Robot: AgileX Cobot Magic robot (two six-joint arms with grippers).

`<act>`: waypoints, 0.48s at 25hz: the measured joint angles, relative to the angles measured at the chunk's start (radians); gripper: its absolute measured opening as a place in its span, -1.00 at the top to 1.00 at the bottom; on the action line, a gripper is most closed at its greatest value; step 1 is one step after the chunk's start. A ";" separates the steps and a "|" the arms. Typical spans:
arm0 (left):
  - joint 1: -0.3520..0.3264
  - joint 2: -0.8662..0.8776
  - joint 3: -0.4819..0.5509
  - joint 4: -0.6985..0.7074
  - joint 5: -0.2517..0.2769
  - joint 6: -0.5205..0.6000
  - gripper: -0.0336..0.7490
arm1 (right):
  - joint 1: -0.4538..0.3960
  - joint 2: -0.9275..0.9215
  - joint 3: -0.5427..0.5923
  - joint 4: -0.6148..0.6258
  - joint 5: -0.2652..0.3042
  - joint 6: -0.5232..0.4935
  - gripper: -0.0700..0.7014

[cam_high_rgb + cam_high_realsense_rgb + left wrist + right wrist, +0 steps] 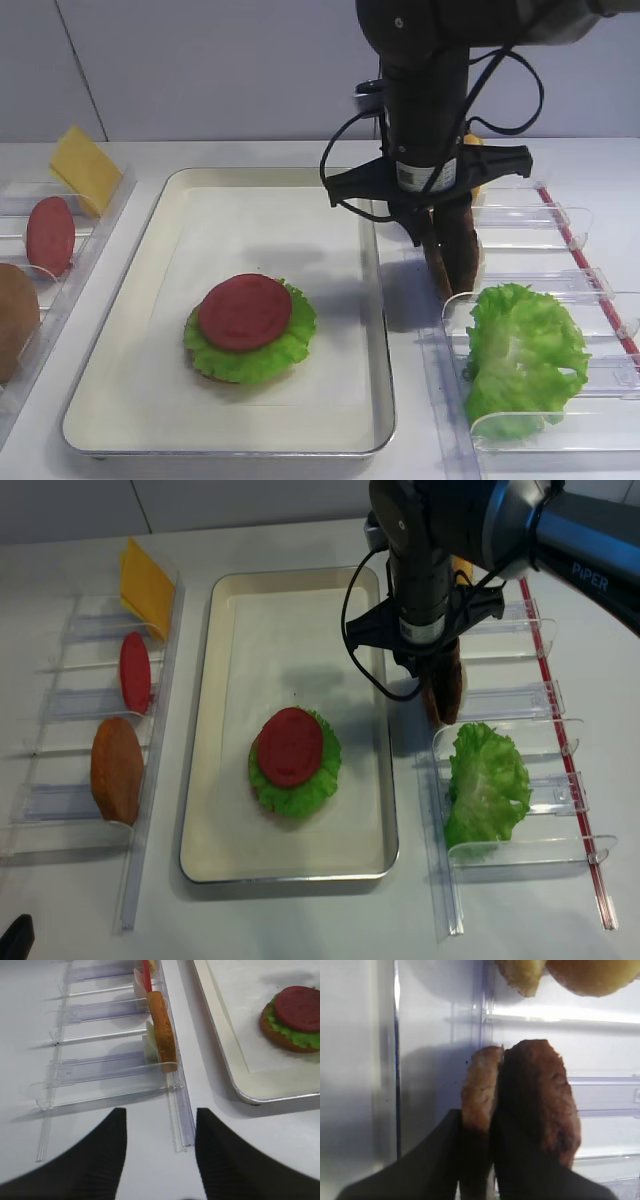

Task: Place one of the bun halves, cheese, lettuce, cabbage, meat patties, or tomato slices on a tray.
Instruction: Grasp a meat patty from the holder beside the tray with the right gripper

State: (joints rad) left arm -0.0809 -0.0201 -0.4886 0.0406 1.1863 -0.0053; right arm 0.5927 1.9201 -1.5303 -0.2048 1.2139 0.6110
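Exterior high: the right gripper [440, 240] reaches into the clear rack [560, 240] off the tray's [120, 330] right rim, at the upright meat patties [455, 255]. Right wrist: its fingers [435, 1160] are closing on the nearer patty [479, 1095]. Left wrist: the left gripper [160, 1155] stands apart, holding nothing.

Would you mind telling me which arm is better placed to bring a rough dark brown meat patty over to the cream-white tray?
The right: its gripper is down in the clear rack, fingers straddling one brown patty beside the tray. The left gripper hovers open over the opposite rack.

The right arm [425, 540] is glossy black, looped with black cables, with "PIPER" in white lettering and a small label.
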 joint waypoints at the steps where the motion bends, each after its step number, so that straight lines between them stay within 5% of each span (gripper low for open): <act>1: 0.000 0.000 0.000 0.000 0.000 0.000 0.08 | 0.000 0.000 0.000 -0.002 0.000 0.000 0.39; 12: 0.000 0.000 0.000 0.000 0.000 0.000 0.08 | 0.000 0.000 0.000 0.008 0.010 0.000 0.48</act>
State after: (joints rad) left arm -0.0809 -0.0201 -0.4886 0.0406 1.1863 -0.0053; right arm 0.5927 1.9201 -1.5303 -0.1968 1.2235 0.6110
